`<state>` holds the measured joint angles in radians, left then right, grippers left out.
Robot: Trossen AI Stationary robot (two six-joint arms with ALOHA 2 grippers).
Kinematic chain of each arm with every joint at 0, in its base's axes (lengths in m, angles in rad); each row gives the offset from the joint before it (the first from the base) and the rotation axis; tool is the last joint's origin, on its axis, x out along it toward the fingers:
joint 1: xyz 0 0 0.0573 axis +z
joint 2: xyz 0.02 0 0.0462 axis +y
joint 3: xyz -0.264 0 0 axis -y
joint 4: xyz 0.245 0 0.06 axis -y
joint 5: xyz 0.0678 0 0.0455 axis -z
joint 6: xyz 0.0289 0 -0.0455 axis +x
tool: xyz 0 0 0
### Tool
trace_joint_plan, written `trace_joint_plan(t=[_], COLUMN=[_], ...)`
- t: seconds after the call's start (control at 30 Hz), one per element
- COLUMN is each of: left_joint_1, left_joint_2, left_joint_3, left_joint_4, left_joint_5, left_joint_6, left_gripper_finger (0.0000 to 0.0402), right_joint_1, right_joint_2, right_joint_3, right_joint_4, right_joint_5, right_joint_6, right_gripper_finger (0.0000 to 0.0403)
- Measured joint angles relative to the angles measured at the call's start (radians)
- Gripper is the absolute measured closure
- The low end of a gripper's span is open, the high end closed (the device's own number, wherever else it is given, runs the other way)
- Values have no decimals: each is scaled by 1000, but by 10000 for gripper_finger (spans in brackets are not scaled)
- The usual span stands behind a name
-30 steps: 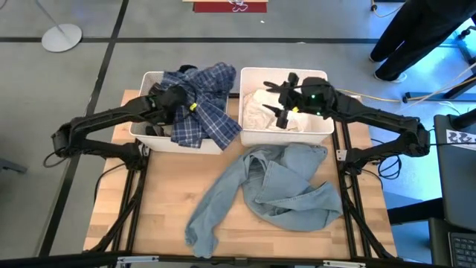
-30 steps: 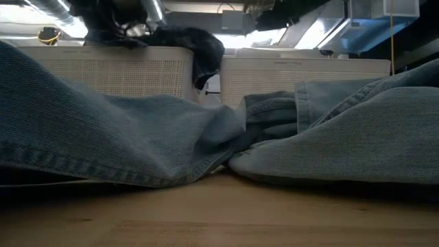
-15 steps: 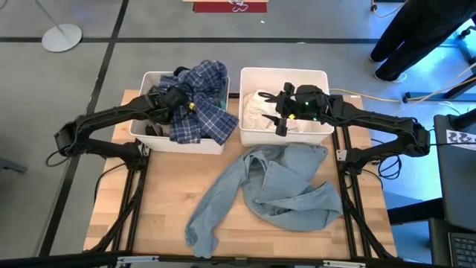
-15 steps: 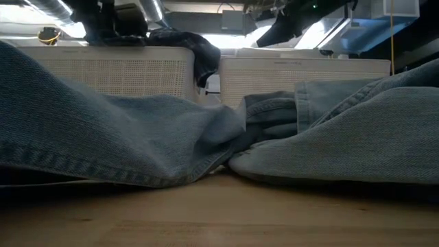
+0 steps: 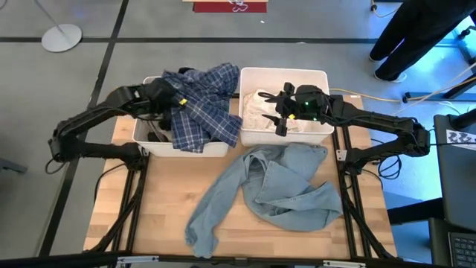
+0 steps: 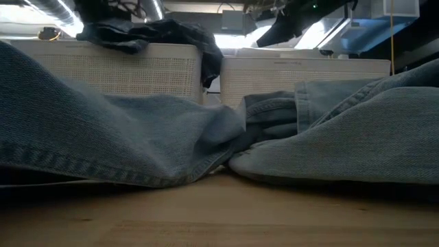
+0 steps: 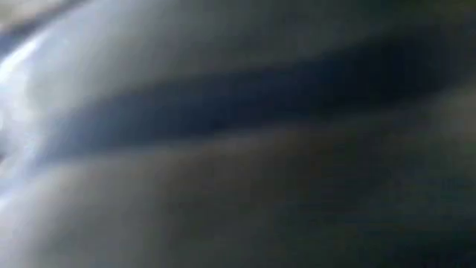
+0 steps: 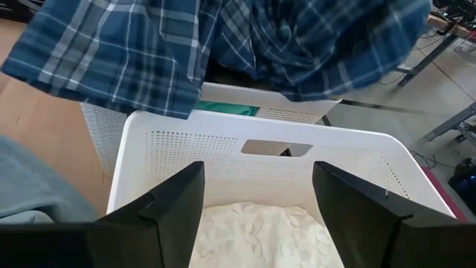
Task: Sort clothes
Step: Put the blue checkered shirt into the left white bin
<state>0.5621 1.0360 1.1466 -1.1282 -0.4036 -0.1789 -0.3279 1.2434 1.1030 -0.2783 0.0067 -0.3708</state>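
While right gripper (image 5: pixel 278 113) hovers jaws apart over white garment (image 5: pixel 256 110), left gripper (image 5: pixel 168 99) amid plaid shirt (image 5: pixel 199 110), jaws seemingly hidden.

The left wrist view is filled by a blurred soft surface (image 7: pixel 245 179) pressed close to the lens, grey and dull brown, crossed by one dark band (image 7: pixel 245 112). What it is cannot be told, and nothing else shows.

No text, label, brand or number can be read in any view. A red sign (image 5: pixel 230 6) lies on the floor beyond the table in the high view, carrying a white mark too small to make out.
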Motion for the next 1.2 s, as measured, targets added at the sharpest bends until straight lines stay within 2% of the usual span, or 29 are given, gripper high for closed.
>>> trace_joint_plan(t=[0.2,0.5,0.57,0.73,0.8,0.93,1.07,1.2], left_joint_1=[0,3,1,0,0,0,-2,-14], left_joint_2=[-38,-39,-38,-32,-36,-46,-21,50], left_joint_3=[129,260,290,398,425,421,368,259], left_joint_4=[-27,-243,-258,-302,-246,38,298,488], left_joint_5=[-20,-78,-38,163,208,233,261,270], left_joint_6=[10,-49,-20,41,83,164,227,297], left_gripper_finger=[232,238,238,239,241,242,243,243], right_joint_1=[0,0,0,0,0,0,0,0], right_joint_2=[0,0,0,0,0,0,1,3], right_joint_3=[0,0,0,0,0,0,0,0], right_joint_4=[0,-10,-10,-11,-10,-9,-9,-9], right_joint_5=[0,0,0,0,0,0,0,0], right_joint_6=[-1,-4,-7,-7,-7,-7,-4,-4], right_gripper_finger=[150,150,150,150,150,150,150,150])
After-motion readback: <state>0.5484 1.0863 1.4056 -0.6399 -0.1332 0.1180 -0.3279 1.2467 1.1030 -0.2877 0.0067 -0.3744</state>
